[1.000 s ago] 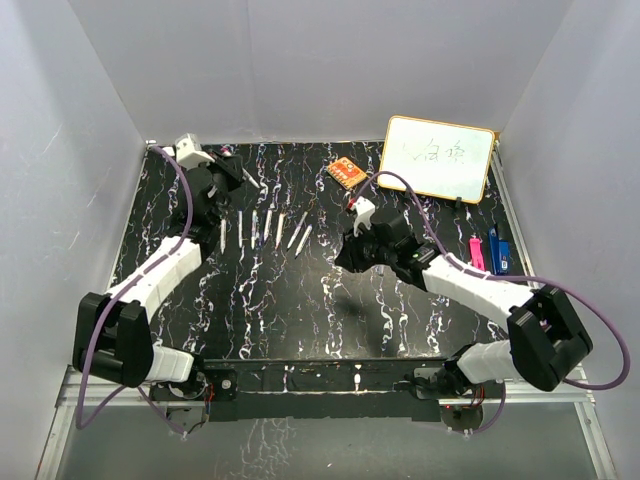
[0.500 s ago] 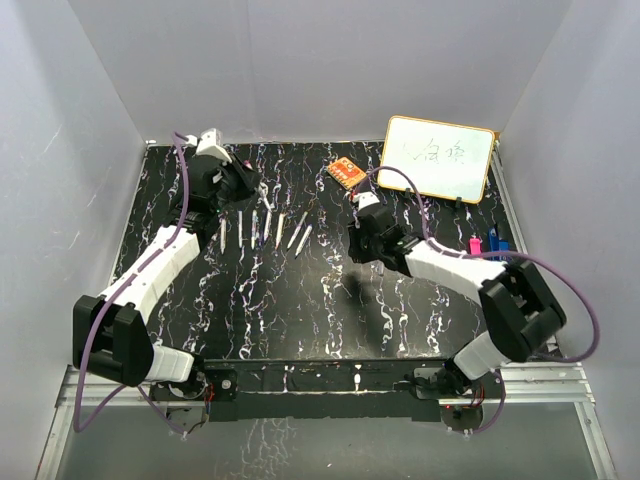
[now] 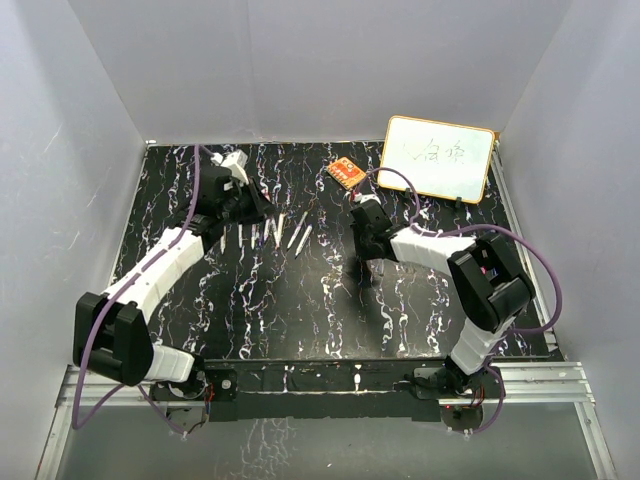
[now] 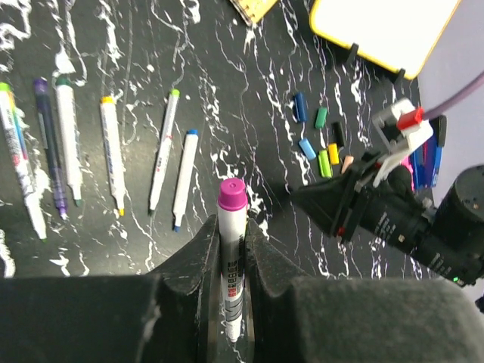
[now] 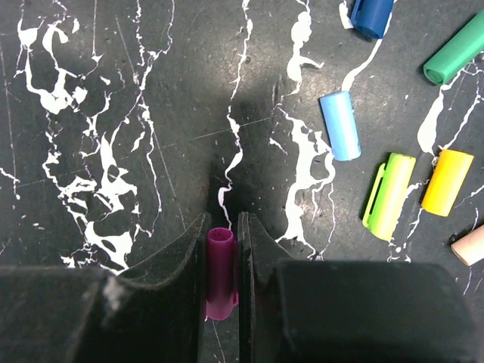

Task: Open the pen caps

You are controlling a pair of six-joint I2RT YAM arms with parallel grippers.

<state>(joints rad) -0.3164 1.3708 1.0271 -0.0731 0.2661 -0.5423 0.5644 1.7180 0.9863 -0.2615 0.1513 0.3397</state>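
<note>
In the left wrist view my left gripper is shut on a white marker with a magenta end that points away from me. Several uncapped markers lie in a row on the black marbled table. My right gripper is shut on a small magenta pen cap, just above the table. Loose pen caps lie beside it: light blue, lime green, yellow, green and blue. From above, the left gripper and the right gripper stand apart over the far half of the table.
A whiteboard with a yellow rim leans at the far right. An orange spiral notebook lies left of it. Pink and blue clips lie behind the right arm. White walls close in the table on three sides.
My left gripper has carried the marker from the far left corner rightward, over the marker row. My right arm has folded in, its gripper shifting a little farther back and right with the cap.
</note>
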